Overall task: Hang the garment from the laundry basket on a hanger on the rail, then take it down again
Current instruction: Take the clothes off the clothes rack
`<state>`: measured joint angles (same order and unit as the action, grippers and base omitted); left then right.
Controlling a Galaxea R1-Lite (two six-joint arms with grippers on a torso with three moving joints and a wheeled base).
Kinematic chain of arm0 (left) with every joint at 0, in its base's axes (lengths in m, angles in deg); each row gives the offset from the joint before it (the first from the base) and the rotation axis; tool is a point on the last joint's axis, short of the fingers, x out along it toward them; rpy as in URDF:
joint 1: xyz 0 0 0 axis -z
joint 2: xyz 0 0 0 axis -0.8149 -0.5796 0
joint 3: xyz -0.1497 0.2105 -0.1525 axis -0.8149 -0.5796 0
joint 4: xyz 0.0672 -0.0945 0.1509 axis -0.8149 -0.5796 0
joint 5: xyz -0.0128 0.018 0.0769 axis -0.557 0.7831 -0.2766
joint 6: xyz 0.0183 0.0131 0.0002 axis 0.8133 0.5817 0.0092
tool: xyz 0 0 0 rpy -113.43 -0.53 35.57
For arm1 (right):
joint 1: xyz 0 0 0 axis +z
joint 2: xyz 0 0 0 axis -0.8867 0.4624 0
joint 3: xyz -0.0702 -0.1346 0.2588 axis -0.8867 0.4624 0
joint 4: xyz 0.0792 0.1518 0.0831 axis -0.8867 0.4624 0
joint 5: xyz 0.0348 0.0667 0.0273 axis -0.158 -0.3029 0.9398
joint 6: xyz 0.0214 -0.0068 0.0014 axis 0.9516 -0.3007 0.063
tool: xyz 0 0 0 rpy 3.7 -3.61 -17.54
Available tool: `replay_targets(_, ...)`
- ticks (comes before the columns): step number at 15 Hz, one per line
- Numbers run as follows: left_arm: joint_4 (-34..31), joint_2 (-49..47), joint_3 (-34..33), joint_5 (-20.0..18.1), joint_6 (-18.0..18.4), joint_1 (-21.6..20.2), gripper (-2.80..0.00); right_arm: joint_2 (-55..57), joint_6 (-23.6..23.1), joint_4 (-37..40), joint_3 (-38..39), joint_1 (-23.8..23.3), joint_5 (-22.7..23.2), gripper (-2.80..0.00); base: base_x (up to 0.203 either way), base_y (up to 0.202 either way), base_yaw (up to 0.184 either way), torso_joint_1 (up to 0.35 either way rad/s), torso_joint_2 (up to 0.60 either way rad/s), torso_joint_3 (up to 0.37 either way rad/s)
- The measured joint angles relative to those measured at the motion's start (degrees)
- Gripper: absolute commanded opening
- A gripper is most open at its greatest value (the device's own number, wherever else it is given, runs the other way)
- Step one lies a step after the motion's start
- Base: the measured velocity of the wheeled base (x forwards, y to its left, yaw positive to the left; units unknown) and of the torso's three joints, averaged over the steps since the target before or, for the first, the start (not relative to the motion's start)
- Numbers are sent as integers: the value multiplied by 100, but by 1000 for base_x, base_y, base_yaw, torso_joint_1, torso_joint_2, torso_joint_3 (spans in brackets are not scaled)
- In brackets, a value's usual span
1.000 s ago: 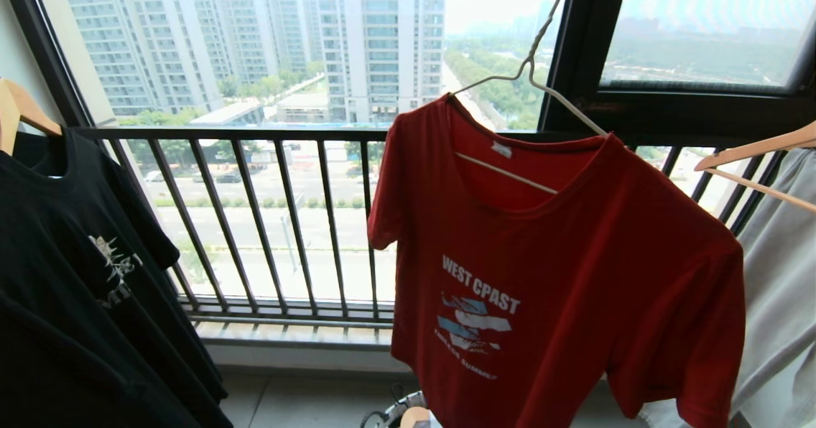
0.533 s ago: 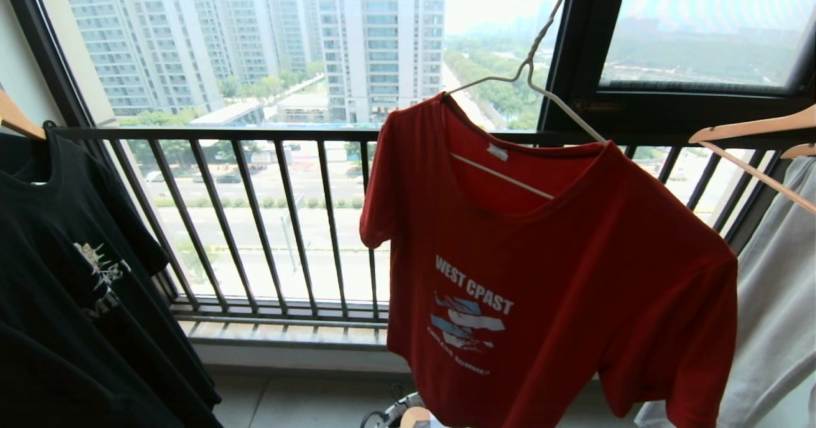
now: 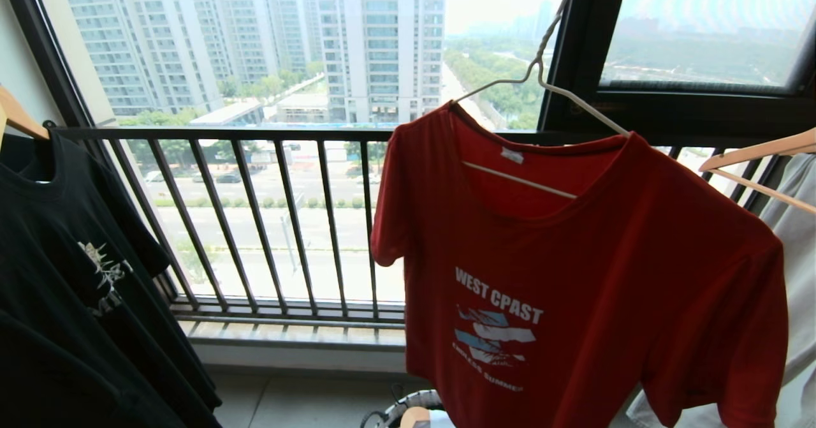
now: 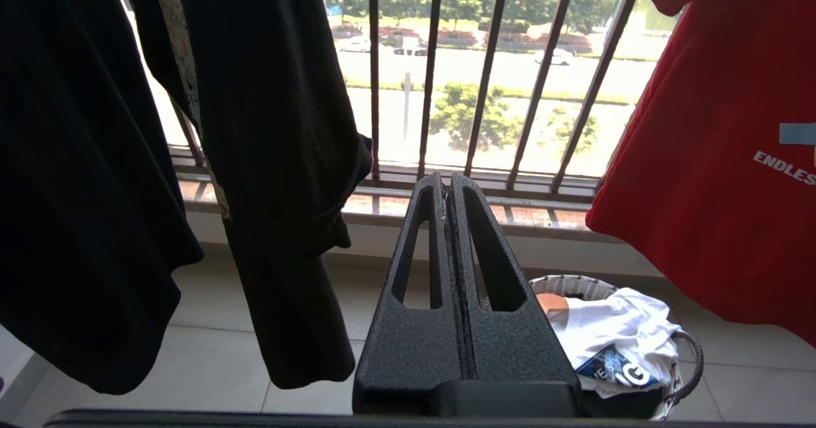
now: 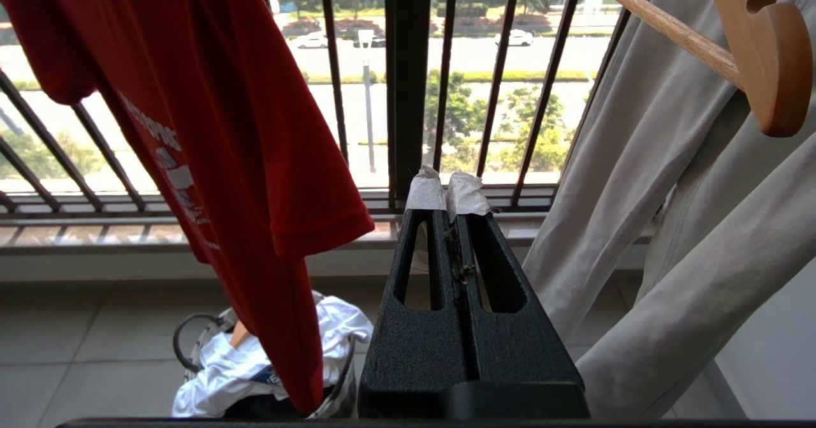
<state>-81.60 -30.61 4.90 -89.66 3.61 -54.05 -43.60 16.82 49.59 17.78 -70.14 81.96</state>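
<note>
We see the red short-sleeved "WEST COAST" T-shirt [image 3: 574, 268] hanging askew on the thin cream-white wire hanger [image 3: 542, 83], hooked up top. Our left gripper [image 4: 448, 189] and right gripper [image 5: 448, 192] sit pinched closed, empty, low. We risk the lopsided shirt sliding off if we tug unevenly.

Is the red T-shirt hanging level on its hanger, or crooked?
Crooked. The red T-shirt sits on a tilted white hanger: one shoulder rides higher than the other, and the hanger's bar slants across the open neckline.
</note>
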Motion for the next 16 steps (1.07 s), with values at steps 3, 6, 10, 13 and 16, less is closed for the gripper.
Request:
replay_targets(3, 0, 2, -2, 21, -162, 0, -280, 0, -46, -17, 100, 106, 122, -280, 0, 0, 0, 0, 0, 0)
replay_targets(6, 2, 3, -13, 41, -418, 0, -280, -55, -126, -27, 260, 370, 135, -280, 0, 0, 0, 0, 0, 0)
replay_targets(10, -6, 5, -24, 39, -890, 0, -280, -123, -140, -50, 362, 427, 74, -280, 0, 0, 0, 0, 0, 0)
replay_targets(13, -6, 5, -55, 39, -1481, 0, -280, -132, -151, -88, 364, 433, 30, -280, 0, 0, 0, 0, 0, 0)
replay_targets(16, -1, 5, -55, 69, -853, 0, -280, -138, -289, -100, 328, 435, 144, -280, 0, 0, 0, 0, 0, 0)
